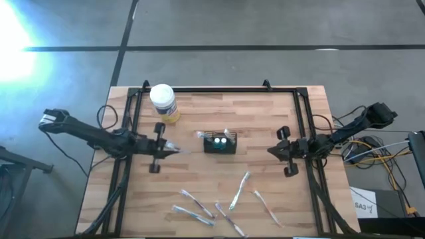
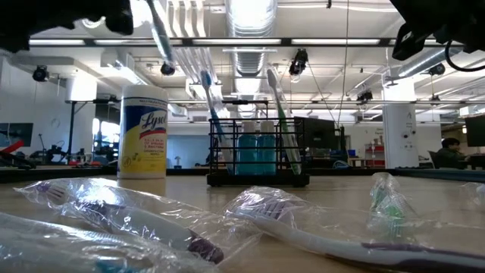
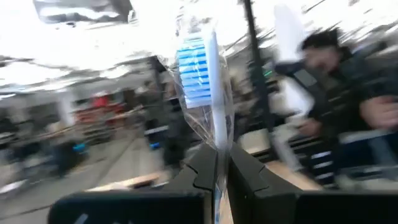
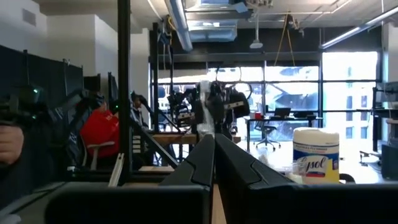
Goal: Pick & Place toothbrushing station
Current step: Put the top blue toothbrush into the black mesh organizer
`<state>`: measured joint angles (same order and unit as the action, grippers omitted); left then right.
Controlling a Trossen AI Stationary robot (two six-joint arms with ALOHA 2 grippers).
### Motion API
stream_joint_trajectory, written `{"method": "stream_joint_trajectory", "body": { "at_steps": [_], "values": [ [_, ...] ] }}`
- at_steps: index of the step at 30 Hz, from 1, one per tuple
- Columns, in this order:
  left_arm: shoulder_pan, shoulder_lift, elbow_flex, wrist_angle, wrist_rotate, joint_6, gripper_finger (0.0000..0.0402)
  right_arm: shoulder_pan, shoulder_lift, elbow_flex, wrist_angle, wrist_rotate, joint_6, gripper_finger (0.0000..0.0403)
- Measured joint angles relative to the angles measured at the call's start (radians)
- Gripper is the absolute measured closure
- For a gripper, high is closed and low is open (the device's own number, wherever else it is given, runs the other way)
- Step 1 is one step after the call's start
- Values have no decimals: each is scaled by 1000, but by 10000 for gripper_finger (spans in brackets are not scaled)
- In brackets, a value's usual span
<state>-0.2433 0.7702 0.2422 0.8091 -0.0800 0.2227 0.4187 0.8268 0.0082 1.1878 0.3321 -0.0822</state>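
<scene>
The toothbrushing station (image 1: 219, 143) is a small black box in the middle of the table, and it also shows in the low view (image 2: 258, 155) with upright toothbrushes in it. My left gripper (image 1: 165, 147) is left of it, shut on a plastic-wrapped toothbrush (image 3: 202, 74) with blue bristles. My right gripper (image 1: 282, 151) is to the station's right, shut and empty, and shows in its own wrist view (image 4: 213, 149). Several wrapped toothbrushes (image 1: 219, 202) lie flat near the table's near edge. My left gripper pinches the toothbrush's handle (image 3: 220, 146) between its two fingers, through the clear wrap. The fingers come from the table's left, and the brush runs on along them past the tips, head end (image 1: 176, 149) toward the station. The brush is lifted clear of the table (image 2: 161, 38).
A yellow jar with a white lid (image 1: 164, 103) stands at the far left of the table, and it also shows in the low view (image 2: 144, 133). A black frame (image 1: 219, 89) runs around the table's edges. People show in the room behind.
</scene>
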Motion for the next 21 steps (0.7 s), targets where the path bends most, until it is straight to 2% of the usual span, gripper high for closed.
{"method": "stream_joint_trajectory", "body": {
  "at_steps": [2,7,11,21],
  "values": [
    [7,85,53,-5,-55,27,385,0,0,0,4,0,0,394],
    [32,309,163,-6,-77,43,385,0,0,0,4,0,0,394],
    [56,442,230,18,-157,67,385,0,0,0,1,0,2,394],
    [165,583,306,72,-227,94,385,0,1,1,-2,0,4,394]
  ]
}}
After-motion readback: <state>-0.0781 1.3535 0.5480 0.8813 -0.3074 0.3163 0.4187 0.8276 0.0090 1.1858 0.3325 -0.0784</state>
